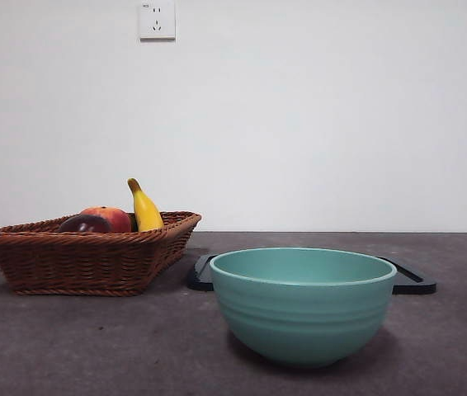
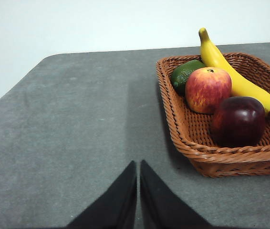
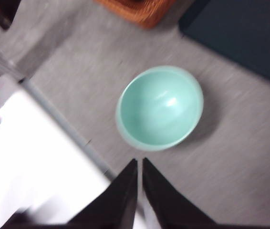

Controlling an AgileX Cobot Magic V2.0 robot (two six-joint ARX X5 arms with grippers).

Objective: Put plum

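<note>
Left gripper [image 2: 138, 168], jaws pressed together and holding nothing, hovers over bare table [image 2: 77, 133] with the plum [image 2: 238, 120] ahead at about 2 o'clock, in the near corner of the wicker basket [image 2: 192, 145]; this arm is judged the nearer of the 2. Right gripper [image 3: 140, 164], likewise closed and empty, hangs high above the green bowl [image 3: 160, 107], which lies at its 12 o'clock. The plum is round, with no long axis, its skin a glossy dark maroon; beyond it lie a red-orange fruit [image 2: 207, 89], a banana [image 2: 233, 76] and a green fruit [image 2: 183, 74].
</note>
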